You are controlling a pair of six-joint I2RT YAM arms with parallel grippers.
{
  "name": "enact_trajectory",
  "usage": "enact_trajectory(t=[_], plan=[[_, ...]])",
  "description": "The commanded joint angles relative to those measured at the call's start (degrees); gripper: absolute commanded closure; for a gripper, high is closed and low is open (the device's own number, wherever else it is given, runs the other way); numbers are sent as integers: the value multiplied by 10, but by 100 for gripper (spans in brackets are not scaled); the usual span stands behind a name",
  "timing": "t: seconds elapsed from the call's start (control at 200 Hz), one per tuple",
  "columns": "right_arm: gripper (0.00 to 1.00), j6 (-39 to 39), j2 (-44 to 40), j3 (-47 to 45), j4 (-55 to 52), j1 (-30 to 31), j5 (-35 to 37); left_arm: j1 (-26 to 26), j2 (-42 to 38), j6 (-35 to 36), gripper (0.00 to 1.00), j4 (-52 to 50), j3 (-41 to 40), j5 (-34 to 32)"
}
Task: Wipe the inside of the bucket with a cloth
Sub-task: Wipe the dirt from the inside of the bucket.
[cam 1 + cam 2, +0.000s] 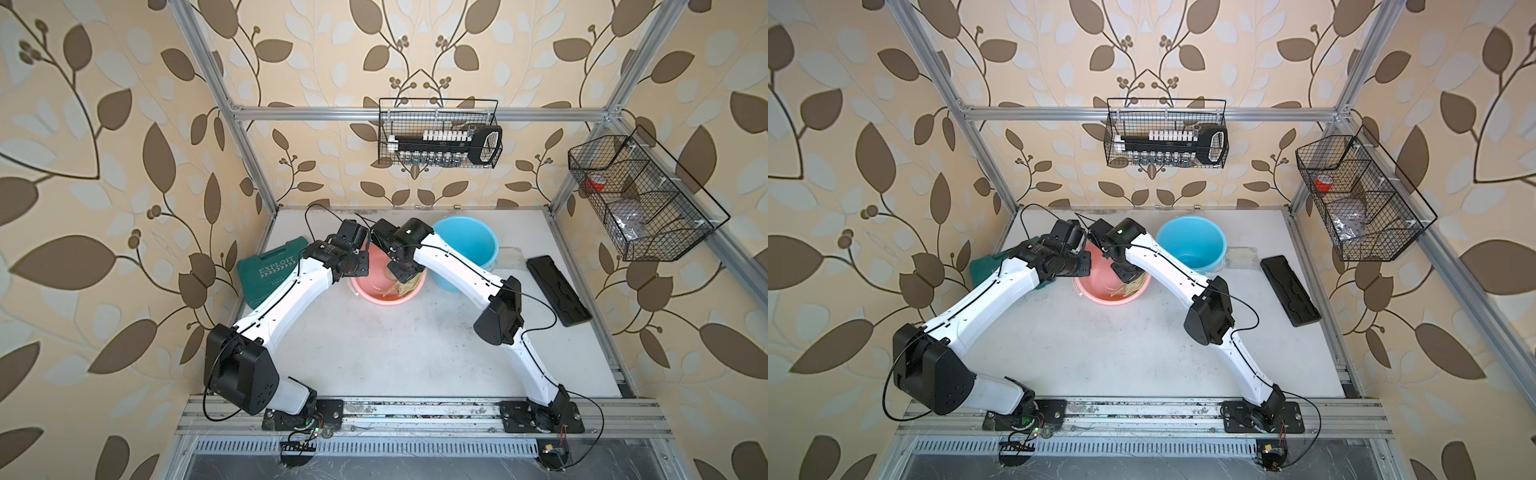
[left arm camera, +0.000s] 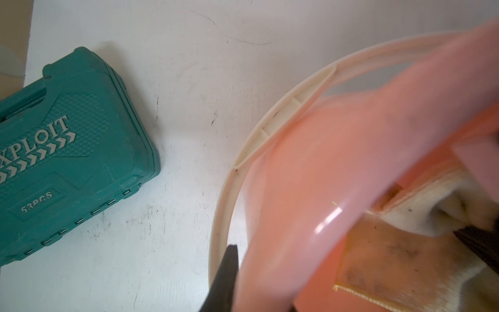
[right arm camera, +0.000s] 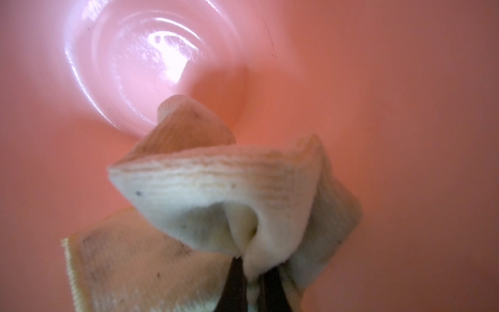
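Cloth: we see the cloth [image 3: 216, 183] bunched up inside the pink bucket [image 1: 368, 289], on the right arm's side. One corner seems to lie on the wall, clear of the floor.
Right pincer: the right pincer [image 3: 252, 266] is clamped tight on a fold of the cloth, which fans out ahead of it.
Left pincer: the left pincer [image 2: 244, 251] is closed on the bucket's rim, we judge; only its finger outside the wall shows.
Key relation: the glossy floor lies beyond the cloth — deeper down the wall, so we would push that way.
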Motion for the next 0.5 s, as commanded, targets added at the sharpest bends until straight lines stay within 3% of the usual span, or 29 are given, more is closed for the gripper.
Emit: enact_trajectory(t=[0.0, 0.34, 0.495], plan=[[100, 13, 12, -42, -37, 2, -72, 4, -25, 13, 100, -4, 6, -38], [100, 95, 30, -8, 68, 35, -454, -3, -14, 1, 100, -14, 20, -38], [100, 173, -31, -74, 203, 36, -552, -4, -15, 0, 100, -15, 17, -46]])
